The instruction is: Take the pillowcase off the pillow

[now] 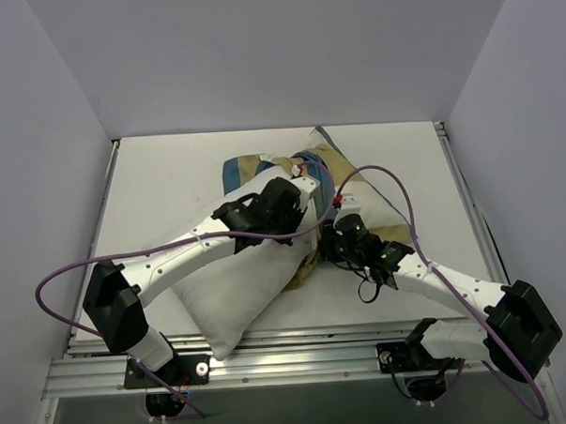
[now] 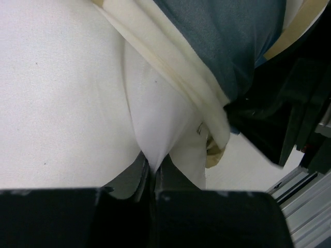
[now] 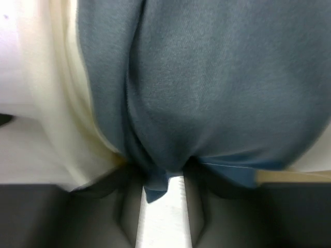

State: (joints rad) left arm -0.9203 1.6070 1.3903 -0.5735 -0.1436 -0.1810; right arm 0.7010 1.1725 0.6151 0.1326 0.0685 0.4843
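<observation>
One pillow (image 1: 232,303), one pillowcase (image 1: 243,167), one left claw (image 2: 152,173), one right claw (image 3: 163,182).

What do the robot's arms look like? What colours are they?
The left arm and right arm are white tubes with chunky black joints. The left gripper and right gripper are black. A thin purple cable loops along each arm.

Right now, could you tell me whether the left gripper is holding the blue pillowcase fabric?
No, the left gripper is shut on a fold of the plain white pillow, not the pillowcase.

right gripper (image 3: 158,178) | pinching pillowcase (image 3: 207,77) | blue fold, cream edge left
</observation>
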